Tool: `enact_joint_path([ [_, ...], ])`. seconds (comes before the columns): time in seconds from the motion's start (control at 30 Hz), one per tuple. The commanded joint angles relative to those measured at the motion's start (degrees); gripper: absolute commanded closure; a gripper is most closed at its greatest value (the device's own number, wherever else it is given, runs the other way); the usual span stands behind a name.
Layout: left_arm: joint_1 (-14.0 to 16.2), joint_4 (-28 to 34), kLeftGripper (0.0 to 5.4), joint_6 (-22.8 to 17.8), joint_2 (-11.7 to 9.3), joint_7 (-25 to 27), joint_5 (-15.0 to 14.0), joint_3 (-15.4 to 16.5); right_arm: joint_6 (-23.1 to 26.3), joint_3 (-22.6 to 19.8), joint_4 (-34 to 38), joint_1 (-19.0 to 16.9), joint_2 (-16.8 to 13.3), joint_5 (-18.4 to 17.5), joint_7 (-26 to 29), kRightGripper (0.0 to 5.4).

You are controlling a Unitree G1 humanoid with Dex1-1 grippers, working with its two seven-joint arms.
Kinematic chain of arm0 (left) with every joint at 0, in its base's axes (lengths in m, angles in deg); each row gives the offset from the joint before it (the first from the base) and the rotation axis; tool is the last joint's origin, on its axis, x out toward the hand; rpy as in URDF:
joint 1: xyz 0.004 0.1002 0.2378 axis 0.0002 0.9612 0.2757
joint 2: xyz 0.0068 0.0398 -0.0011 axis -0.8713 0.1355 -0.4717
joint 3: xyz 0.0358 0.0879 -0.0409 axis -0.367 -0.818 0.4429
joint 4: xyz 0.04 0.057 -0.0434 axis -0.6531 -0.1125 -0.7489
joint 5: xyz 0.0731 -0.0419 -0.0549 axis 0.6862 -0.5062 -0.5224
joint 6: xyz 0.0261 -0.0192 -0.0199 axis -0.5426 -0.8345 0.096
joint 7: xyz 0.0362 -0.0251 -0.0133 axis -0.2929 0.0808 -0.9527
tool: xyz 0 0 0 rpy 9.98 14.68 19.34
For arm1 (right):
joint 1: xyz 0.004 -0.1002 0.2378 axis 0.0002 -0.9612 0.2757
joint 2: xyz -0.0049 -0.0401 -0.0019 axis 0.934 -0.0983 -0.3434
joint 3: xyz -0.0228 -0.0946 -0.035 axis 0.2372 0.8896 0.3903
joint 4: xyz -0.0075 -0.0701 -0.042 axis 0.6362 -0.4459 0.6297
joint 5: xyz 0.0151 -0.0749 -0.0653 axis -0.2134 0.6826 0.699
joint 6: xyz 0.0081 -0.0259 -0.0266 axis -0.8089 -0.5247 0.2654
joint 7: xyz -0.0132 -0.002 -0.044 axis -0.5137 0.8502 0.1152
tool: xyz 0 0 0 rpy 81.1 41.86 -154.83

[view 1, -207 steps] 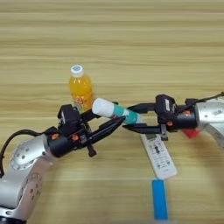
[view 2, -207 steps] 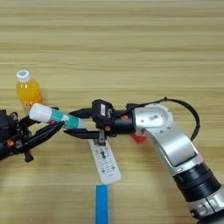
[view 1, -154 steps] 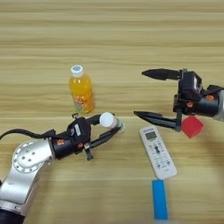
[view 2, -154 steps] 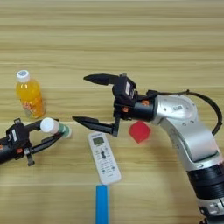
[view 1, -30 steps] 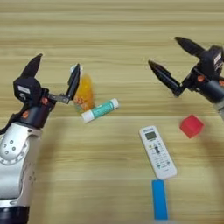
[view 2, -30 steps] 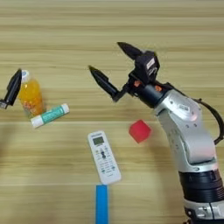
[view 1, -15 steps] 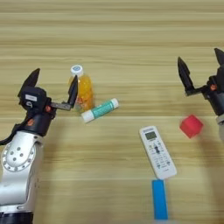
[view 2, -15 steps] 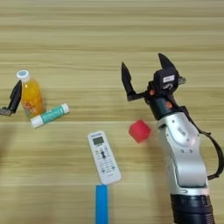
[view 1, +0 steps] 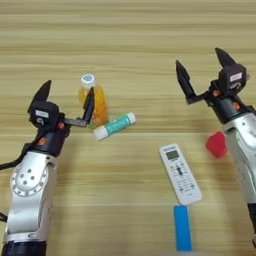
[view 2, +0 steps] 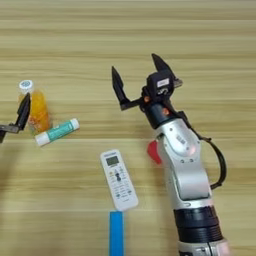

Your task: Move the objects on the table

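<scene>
Left eye view shows my left gripper [view 1: 66, 102] spread wide at centre left, empty, one finger just beside the orange-drink bottle [view 1: 92, 99]. My right gripper [view 1: 202, 70] gapes wide at upper right, holding nothing. I see the white-and-teal tube [view 1: 114, 125] lying beside the bottle and the red cube [view 1: 216, 144] at right.

Bottle [view 1: 94, 100] left, tube [view 1: 114, 126] beside; remote [view 1: 180, 173] centre; cube [view 1: 216, 144] right.

Red cube [view 2: 153, 152] half hidden behind right arm; bottle [view 1: 96, 102] partly behind left end effector [view 1: 66, 100] finger.
</scene>
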Motion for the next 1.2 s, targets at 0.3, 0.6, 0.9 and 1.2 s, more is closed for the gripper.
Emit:
enact_joint_path([
  [0.3, -9.4, -10.8, 0.01, -6.3, -0.5, -1.2, 1.9, -1.5, -0.7, 0.3, -0.2, 1.3, 1.0, 0.5, -0.5, 0.00],
  [0.6, -13.8, -16.6, 0.01, -8.6, 0.4, -1.3, 1.7, -2.1, -1.5, -0.8, -0.7, 0.9, 2.0, 1.6, -3.6, 0.00],
  [0.9, -15.5, -20.5, 0.01, -10.8, 1.4, -0.9, 0.9, -1.8, -2.0, -0.6, -1.0, 0.8, 2.3, 1.8, -4.0, 0.00],
  [1.2, -15.2, -20.0, 0.81, -10.5, 1.2, -0.7, 1.5, -1.8, -2.7, -1.5, -2.2, 0.8, 2.6, 2.5, -5.6, 0.00],
])
